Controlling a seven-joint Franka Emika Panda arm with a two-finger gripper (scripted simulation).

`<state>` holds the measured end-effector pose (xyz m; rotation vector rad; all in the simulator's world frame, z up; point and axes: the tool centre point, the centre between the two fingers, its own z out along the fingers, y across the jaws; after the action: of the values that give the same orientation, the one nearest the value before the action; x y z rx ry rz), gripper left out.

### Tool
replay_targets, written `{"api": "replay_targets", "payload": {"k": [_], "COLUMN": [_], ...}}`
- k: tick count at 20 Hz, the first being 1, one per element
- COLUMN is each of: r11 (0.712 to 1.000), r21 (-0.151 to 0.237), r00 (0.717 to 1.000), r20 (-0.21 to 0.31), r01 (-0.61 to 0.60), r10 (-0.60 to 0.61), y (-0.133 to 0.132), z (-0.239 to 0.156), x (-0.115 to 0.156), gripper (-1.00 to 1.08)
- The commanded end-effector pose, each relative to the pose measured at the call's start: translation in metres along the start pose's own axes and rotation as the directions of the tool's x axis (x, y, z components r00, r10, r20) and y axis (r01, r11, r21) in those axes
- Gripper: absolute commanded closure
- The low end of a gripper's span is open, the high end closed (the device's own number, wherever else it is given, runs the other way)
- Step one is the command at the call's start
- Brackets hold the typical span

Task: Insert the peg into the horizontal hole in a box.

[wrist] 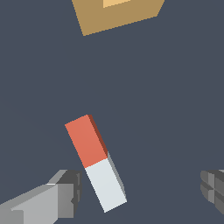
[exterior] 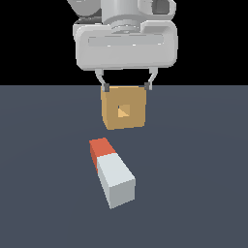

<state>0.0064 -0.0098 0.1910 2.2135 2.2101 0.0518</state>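
Overhead, I saw the claw (exterior: 125, 87) spread wide, gripping nothing. Peg (exterior: 112, 172) lay flat on the worktop (exterior: 43, 193), apparently untouched, red end toward the box (exterior: 123, 108).

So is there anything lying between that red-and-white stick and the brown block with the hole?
Nothing: in the wrist view, only bare dark floor separates the peg from the box. The exterior view shows the same gap.
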Motion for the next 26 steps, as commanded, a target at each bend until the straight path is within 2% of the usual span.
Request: {"api": "replay_targets", "payload": {"k": [1,8,16,26], "r11": [1.0,1.0,0.993,0.957], "r21": [0.0,0.002,0.009,0.024], "r00": [1.0,1.0,0.994,0.957], "r20": [0.0,0.0,0.001,0.0], "r01": [0.0,0.025,0.114,0.291], "r10": [0.0,-0.025,-0.114,-0.291], "y": [0.0,-0.003,-0.012,-0.026], "z": [0.0,0.007,0.031,0.08], "x": [0.0,-0.005,-0.023,-0.063], "gripper": [-0.92,-0.92,-0.92,-0.92]}}
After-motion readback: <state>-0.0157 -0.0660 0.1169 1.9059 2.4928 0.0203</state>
